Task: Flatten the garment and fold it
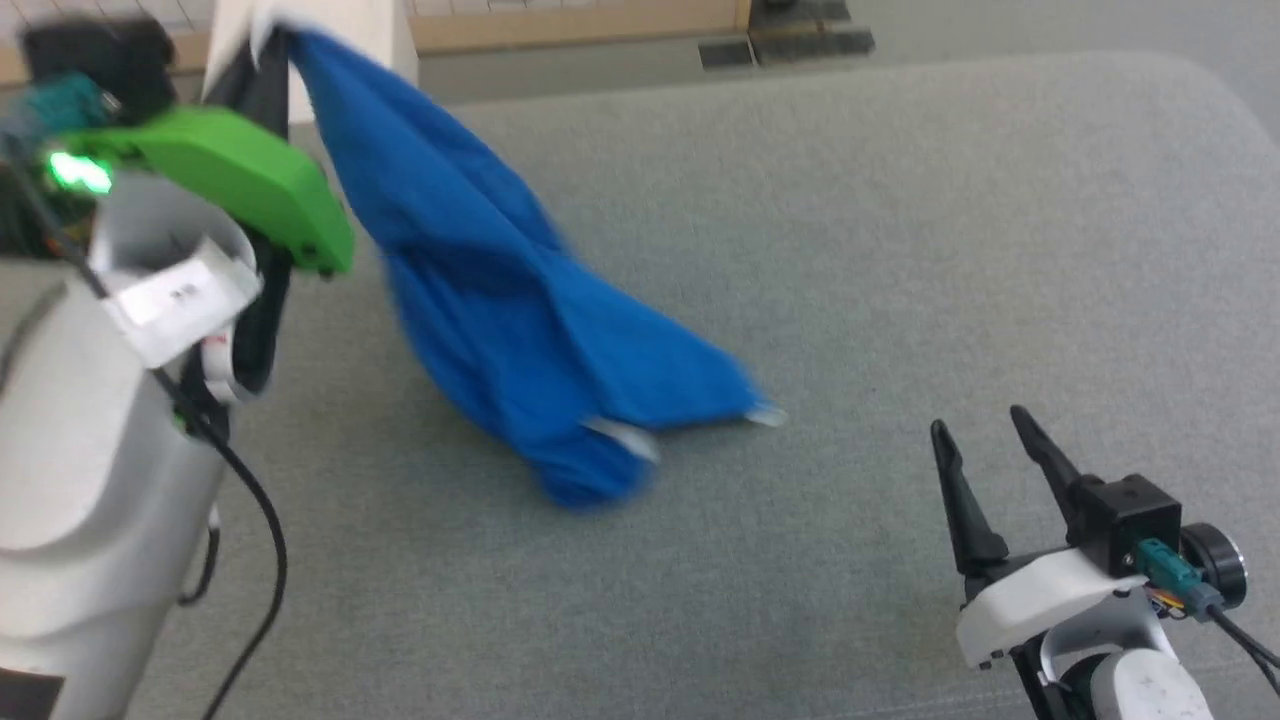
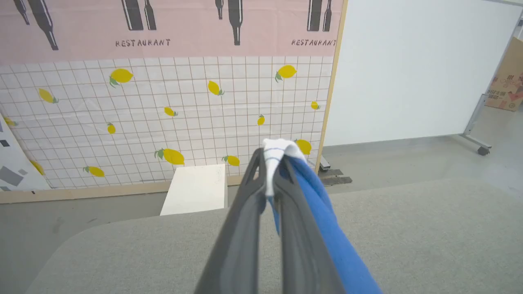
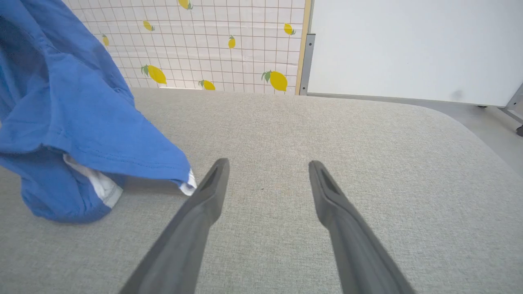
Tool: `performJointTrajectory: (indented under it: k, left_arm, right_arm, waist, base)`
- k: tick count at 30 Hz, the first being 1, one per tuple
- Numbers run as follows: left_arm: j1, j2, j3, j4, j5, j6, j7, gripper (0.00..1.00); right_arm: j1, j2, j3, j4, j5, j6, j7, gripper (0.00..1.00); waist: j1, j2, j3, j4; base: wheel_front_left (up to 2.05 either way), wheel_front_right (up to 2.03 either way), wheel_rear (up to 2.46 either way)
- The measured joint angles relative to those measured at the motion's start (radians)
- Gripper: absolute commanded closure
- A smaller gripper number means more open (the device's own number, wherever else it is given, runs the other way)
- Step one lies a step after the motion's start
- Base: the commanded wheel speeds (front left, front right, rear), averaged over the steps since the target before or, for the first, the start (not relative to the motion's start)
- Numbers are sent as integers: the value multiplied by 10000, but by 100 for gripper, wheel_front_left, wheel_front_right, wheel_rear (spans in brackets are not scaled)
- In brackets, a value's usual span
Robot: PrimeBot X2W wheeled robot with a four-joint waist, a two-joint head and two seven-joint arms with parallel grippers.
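The garment (image 1: 500, 300), bright blue with white edging, hangs from my raised left gripper (image 1: 268, 40) at the upper left of the head view; its lower end rests bunched on the grey padded surface. In the left wrist view that gripper (image 2: 271, 157) is shut on a white-edged corner of the garment (image 2: 327, 220), which trails down the right finger. My right gripper (image 1: 985, 420) stands open at the lower right, well above the surface. In the right wrist view its fingertips (image 3: 218, 165) lie just right of the garment's white hem (image 3: 81, 122), with nothing between the jaws.
The grey padded table (image 1: 900, 250) spreads wide to the right and front. Beyond its far edge stand a white box (image 2: 196, 190), a lemon-print panel (image 2: 163, 114) and a white board (image 2: 408, 69) on castors.
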Motion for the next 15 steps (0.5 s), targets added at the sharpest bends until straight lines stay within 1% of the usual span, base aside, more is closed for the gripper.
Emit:
performJointTrajectory:
  k: [4, 6, 9, 11, 15]
  left_arm:
    - [-751, -63, -36, -890, 221, 52, -130, 100]
    - [-1007, -299, -219, -1135, 222, 50, -113, 100]
    - [-1094, -922, -1009, -1195, 205, -38, 303, 100]
    - [-897, -1432, -1816, -989, 150, -153, 819, 100]
    - [297, -2311, -3179, -529, -56, -238, 1304, 100]
  right_arm:
    - [25, 2, 15, 8, 52, 0, 42, 0]
    - [24, 2, -2, 27, 125, 0, 40, 0]
    - [25, 2, -59, 96, 198, 0, -10, 0]
    - [19, 6, -61, 153, 222, 0, -23, 0]
    - [-23, 4, -151, 217, 309, 0, -123, 0]
  waist:
    - [0, 0, -328, 23]
    - [0, 0, -375, -35]
    - [-1, 0, -338, -157]
    - [-1, 1, -263, -246]
    - [-1, 0, -58, -424]
  base:
    - [0, 0, 0]
    - [0, 0, 0]
    - [0, 0, 0]
    - [0, 0, 0]
    - [0, 0, 0]
